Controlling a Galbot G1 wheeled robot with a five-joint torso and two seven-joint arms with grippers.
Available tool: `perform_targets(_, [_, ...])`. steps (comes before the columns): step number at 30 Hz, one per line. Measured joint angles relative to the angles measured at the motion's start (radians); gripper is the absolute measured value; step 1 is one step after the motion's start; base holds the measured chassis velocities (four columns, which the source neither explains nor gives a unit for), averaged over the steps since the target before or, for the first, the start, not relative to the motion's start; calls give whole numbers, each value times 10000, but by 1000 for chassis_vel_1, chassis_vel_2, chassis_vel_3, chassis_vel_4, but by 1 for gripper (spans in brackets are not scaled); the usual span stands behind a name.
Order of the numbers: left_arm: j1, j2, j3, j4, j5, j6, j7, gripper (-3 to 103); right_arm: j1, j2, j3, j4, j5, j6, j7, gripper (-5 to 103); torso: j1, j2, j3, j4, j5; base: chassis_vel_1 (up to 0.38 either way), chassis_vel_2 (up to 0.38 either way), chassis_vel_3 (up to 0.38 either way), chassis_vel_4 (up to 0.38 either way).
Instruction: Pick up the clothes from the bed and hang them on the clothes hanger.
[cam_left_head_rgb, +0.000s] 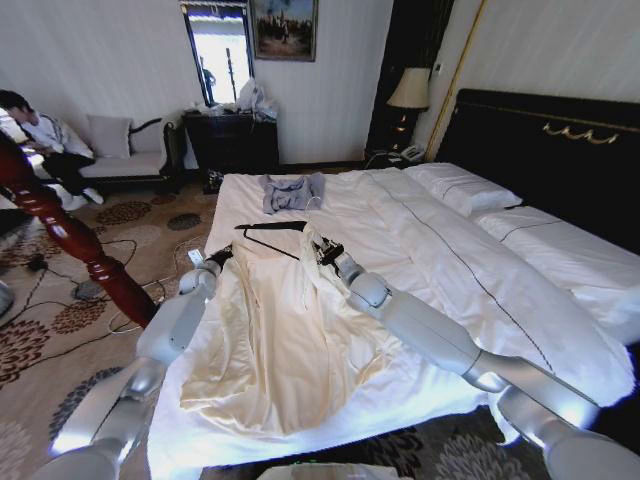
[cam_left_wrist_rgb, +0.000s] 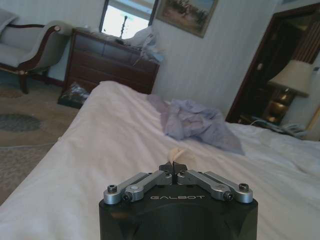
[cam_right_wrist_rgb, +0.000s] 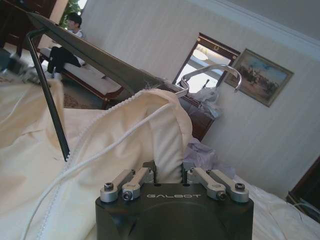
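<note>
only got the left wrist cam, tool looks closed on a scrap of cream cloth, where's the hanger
Observer: The thin black triangular hanger is held up above the white-sheeted bed, at the top end of the cream thin fabric garment.
Operator: and the right tool
Observer: The right tool is at the garment's collar beside the hanger. Your left tool is at the opposite top corner.
Operator: hanger inside the garment yet
Observer: In the right wrist view its silver hook pokes out past the collar fold. I can't tell whether the arms sit inside the shoulders.
</note>
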Motion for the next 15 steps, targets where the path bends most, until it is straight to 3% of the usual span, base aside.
perform_targets(15, [1098, 1303, -194, -2926, -895, 189, -242, 0, -545, -141, 169, -331, -611, 296, -366, 23, 0, 0, 1, 1, -1, 0, 0, 0, 0])
